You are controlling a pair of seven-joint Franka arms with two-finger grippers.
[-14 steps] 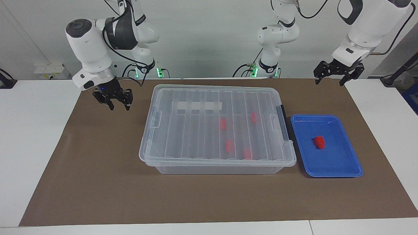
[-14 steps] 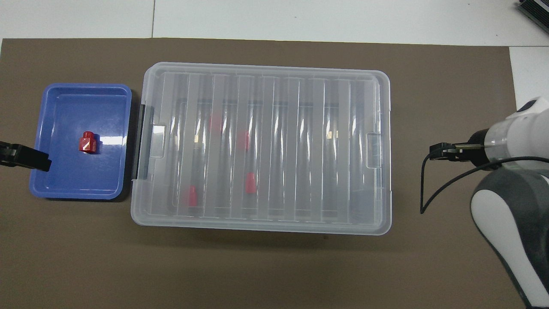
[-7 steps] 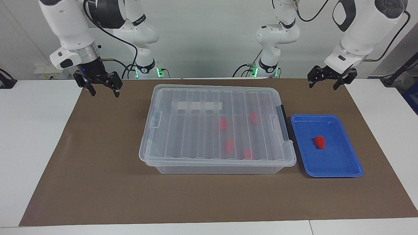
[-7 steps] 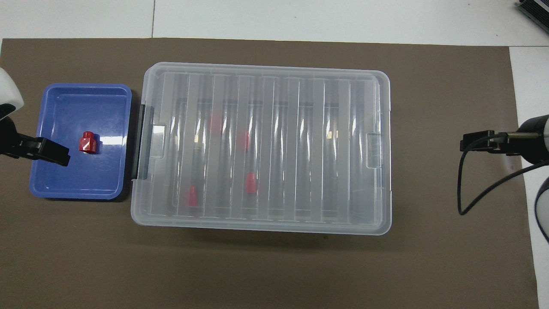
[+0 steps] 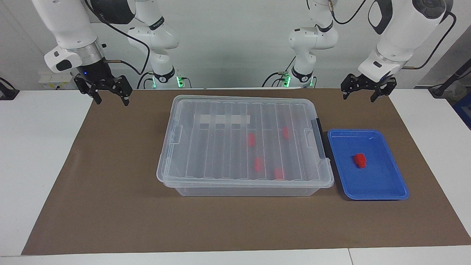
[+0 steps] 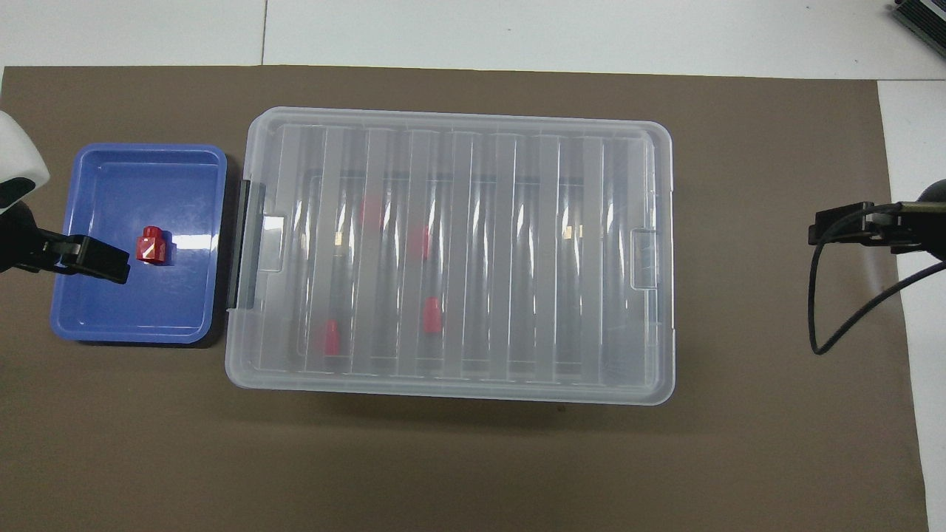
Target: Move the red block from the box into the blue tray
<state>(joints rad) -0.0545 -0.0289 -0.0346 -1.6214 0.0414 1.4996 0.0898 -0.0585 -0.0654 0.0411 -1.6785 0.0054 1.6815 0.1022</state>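
The tiny bright red plastic block lies loose in the shallow bright blue plastic tray, roughly at its middle, touching neither rim nor hand. The tray sits on the brown mat covering the table, just beside the black latch on the end of the large transparent plastic box.

The box has its ribbed clear lid on, a white label strip showing through it. Four more red blocks show blurred through the lid, spread over the half of the box nearer the tray.

The left hand hangs in the air over the mat's edge at the left arm's end of the table, up toward the robots from the tray and well above it. Its fingers are spread apart and hold nothing; the red block in the tray is below and well apart from it. In the overhead view its black fingertip covers part of the tray beside the block, but the facing view shows it raised clear.

The right hand hangs over the corner of the mat at the right arm's end, well apart from the box, fingers likewise spread and empty.
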